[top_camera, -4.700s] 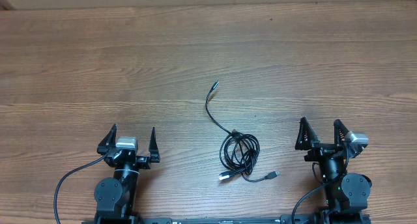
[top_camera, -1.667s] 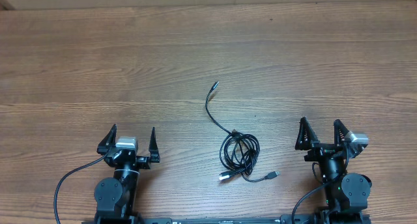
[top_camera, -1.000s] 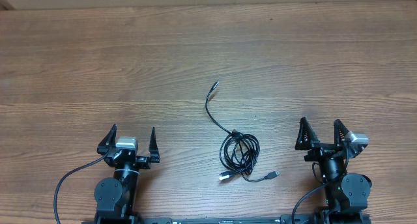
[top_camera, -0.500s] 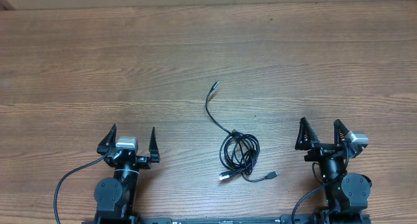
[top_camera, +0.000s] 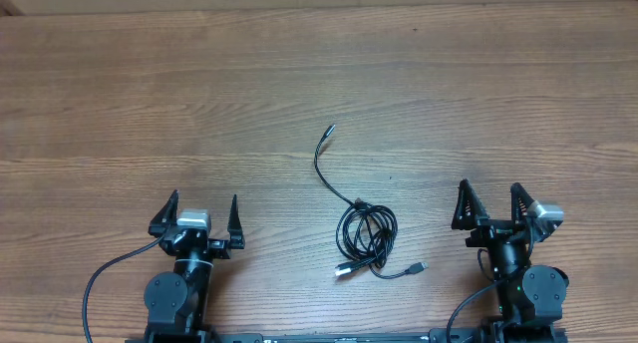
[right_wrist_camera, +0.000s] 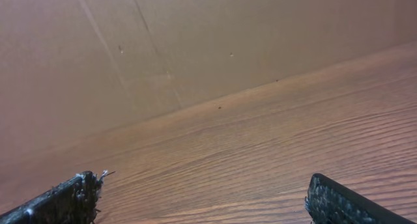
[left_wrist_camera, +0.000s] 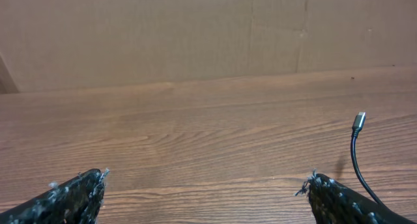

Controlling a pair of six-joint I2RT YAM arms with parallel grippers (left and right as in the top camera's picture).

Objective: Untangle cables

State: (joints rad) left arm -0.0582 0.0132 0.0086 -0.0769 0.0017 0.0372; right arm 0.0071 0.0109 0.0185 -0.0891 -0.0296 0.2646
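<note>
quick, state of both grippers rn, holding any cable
Left gripper: open, holding nothing.
Right gripper: open, holding nothing.
The cables lie between the two, touched by neither.

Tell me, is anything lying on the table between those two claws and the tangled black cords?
Nothing visible does. Only bare table separates the open left gripper and open right gripper from the cables lying between them.

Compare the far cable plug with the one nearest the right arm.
The far plug ends a long loose tail beyond the coil; the near plug a short tail beside it. The left wrist view shows the far plug, not the near plug. Both lie free on the table.
</note>
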